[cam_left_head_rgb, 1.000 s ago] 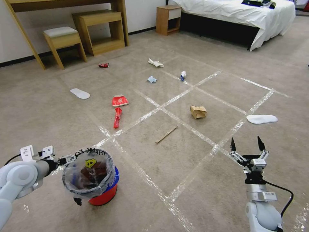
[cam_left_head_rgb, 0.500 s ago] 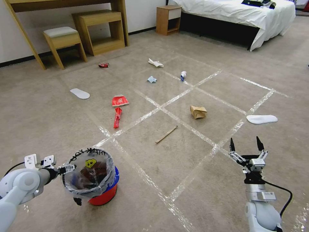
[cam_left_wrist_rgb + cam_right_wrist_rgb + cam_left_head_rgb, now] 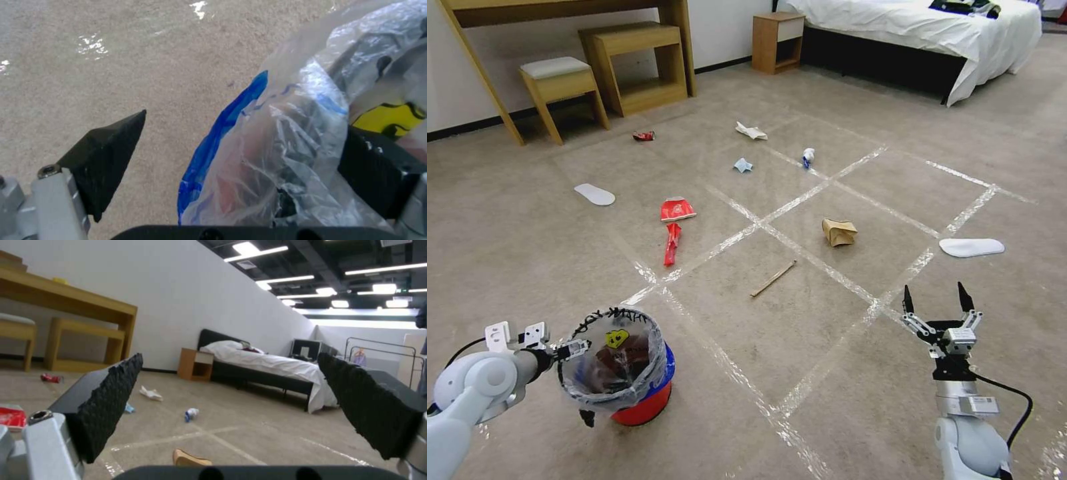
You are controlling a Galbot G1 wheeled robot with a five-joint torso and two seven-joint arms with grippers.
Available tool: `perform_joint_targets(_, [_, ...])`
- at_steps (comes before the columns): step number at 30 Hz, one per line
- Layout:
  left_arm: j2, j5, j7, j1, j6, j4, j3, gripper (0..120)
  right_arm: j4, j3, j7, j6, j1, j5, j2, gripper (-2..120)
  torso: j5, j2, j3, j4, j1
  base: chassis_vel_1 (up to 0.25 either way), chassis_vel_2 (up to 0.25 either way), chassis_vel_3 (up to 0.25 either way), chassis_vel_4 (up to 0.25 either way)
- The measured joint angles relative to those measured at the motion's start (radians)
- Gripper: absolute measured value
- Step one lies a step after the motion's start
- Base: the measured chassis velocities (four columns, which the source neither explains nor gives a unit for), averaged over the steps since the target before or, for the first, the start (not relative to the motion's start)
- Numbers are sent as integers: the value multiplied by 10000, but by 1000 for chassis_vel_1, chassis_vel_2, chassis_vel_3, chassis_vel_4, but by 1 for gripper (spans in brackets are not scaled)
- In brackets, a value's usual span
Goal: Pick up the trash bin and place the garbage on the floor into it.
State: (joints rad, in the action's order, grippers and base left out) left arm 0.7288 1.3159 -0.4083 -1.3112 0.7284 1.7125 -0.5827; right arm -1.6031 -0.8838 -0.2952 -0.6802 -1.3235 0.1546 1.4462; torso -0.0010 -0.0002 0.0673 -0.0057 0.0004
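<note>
The trash bin [image 3: 644, 400], red with a blue rim and a clear printed bag, stands on the floor [image 3: 800, 333] at the near left. My left gripper [image 3: 575, 348] is open astride its left rim. In the left wrist view one finger [image 3: 106, 160] is outside the blue rim [image 3: 213, 143] and the other [image 3: 378, 173] is inside the bag. The garbage lies ahead: red wrapper [image 3: 672, 243], red carton [image 3: 676, 210], stick [image 3: 773, 279], brown bag [image 3: 838, 232], blue mask [image 3: 742, 165], white paper [image 3: 750, 131], white-blue wad [image 3: 808, 157], crushed can [image 3: 643, 136]. My right gripper [image 3: 934, 299] hangs open and empty at the near right.
Two white slippers [image 3: 594, 195] [image 3: 972, 247] lie on the carpet. A stool [image 3: 557, 83], desk and side table line the far wall. A nightstand [image 3: 776, 40] and bed [image 3: 920, 33] stand at the back right. Open carpet separates bin and litter.
My left arm has sunk a little, bringing the gripper lower along the bin's rim. The right gripper and the litter have kept their places.
</note>
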Motion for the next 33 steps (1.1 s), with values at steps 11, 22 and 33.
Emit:
perform_joint_targets(11, [288,-9,-174,56,-12,8,179,100,37,59,32,19,64,-1,-3,100,5,7,0,0,0,0,0,0,0])
perform_joint_targets(22, [323,133,-550,-122,22,664,274,100,191,166,56,29,179,0,-18,100,-23,1,8,-9,0,0,0,0,0])
perform_joint_targets(33, [326,437,-999,-270,22,816,335,88,304,221,155,42,337,28,-97,100,-10,3,4,-6,0,0,0,0,0])
